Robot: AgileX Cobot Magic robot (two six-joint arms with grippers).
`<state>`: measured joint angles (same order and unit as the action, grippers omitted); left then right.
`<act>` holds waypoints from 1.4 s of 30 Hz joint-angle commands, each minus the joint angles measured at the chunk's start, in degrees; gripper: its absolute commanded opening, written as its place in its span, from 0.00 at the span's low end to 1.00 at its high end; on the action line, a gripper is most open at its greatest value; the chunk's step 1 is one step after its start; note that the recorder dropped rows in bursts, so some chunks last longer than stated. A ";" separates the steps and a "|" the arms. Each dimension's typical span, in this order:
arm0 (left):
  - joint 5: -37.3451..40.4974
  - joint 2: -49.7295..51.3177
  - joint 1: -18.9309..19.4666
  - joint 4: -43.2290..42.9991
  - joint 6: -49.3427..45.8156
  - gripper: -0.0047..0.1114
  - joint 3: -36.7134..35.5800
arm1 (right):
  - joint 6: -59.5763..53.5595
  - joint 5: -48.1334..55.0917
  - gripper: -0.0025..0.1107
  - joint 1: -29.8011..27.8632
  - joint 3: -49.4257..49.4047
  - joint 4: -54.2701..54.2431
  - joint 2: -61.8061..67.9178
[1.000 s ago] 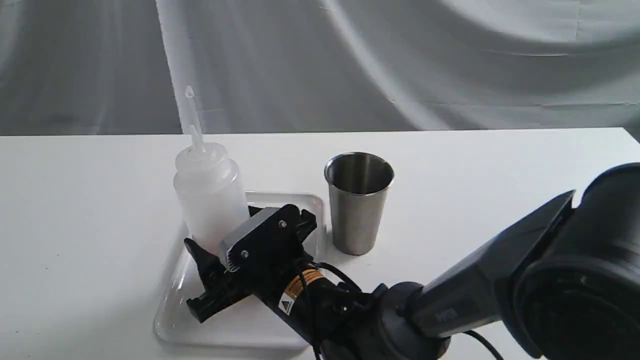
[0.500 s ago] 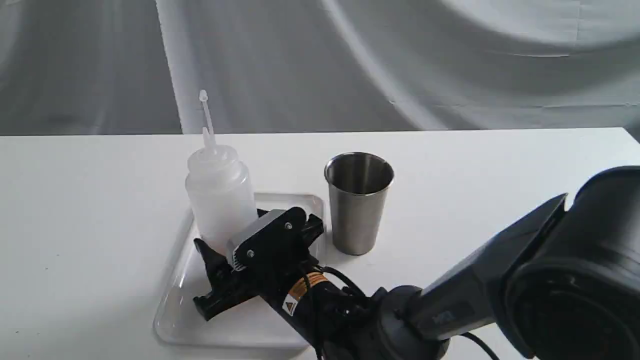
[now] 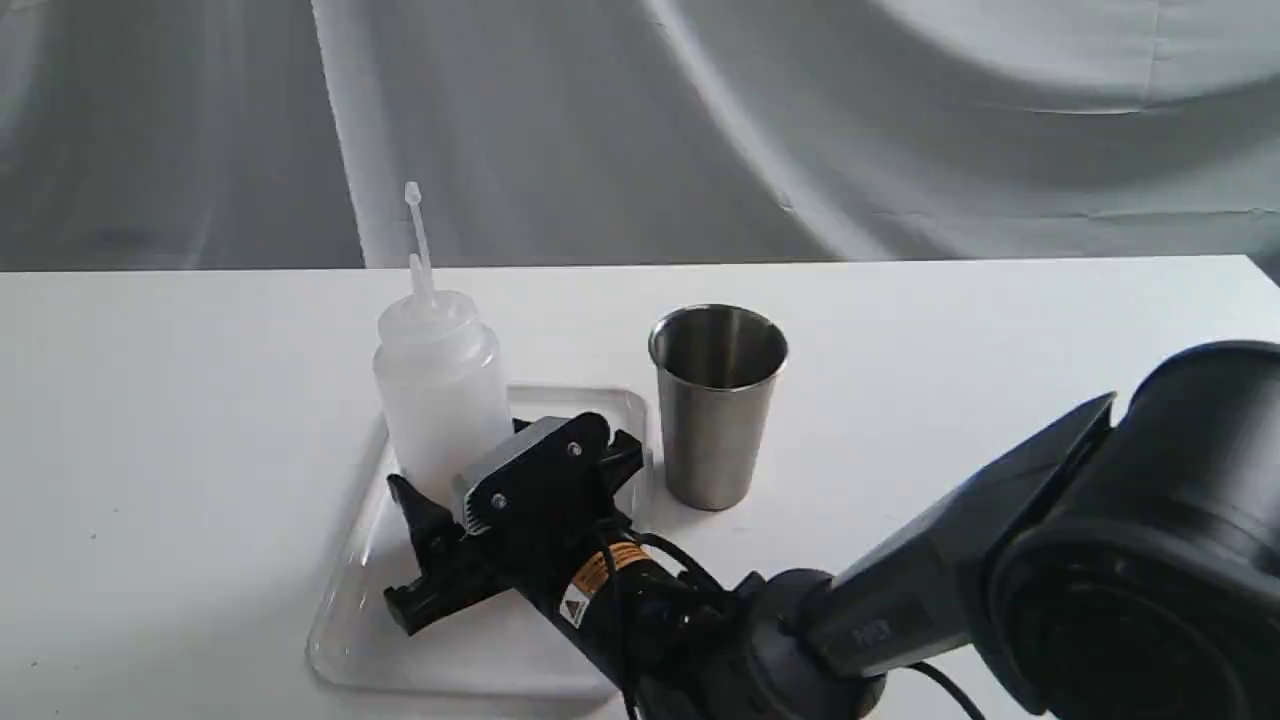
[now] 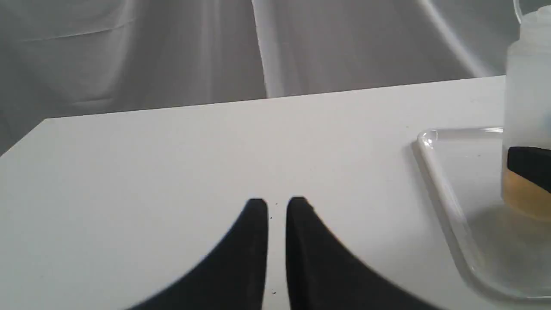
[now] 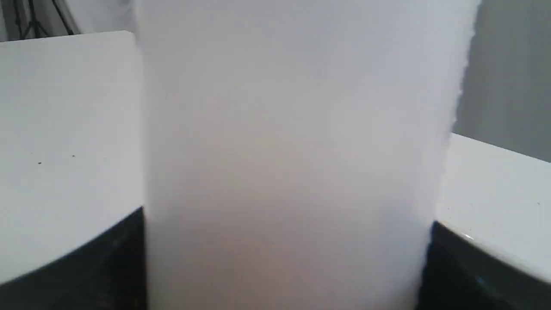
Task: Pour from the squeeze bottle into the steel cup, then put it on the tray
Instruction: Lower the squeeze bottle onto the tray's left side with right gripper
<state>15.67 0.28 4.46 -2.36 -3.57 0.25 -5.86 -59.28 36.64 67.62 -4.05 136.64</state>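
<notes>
White desk (image 3: 1000, 330). Right gripper (image 3: 512, 467) clasping squeeze bottle (image 3: 438, 390) upright just above tray (image 3: 470, 645), likely preparing release; left gripper (image 4: 277, 206) idling, nearly closed, empty.

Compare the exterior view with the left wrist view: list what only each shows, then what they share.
Only the exterior view: the steel cup standing beside the tray, off it, and the right arm. Only the left wrist view: the left gripper, shut over bare table, and amber liquid low in the squeeze bottle. Both: that bottle upright just above the tray, the right gripper around its lower part.
</notes>
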 commanded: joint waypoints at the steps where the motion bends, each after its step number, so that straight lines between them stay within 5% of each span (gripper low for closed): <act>1: -0.45 -0.28 0.16 0.02 0.09 0.11 -0.25 | 0.38 -1.62 0.02 -0.18 0.52 -0.66 -0.28; 42: -0.45 -0.28 0.16 0.02 0.09 0.11 -0.25 | -1.14 5.23 0.02 -0.18 0.52 -0.70 -0.28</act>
<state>15.67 0.28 4.46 -2.36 -3.57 0.25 -6.24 -54.99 36.64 67.85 -4.37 136.64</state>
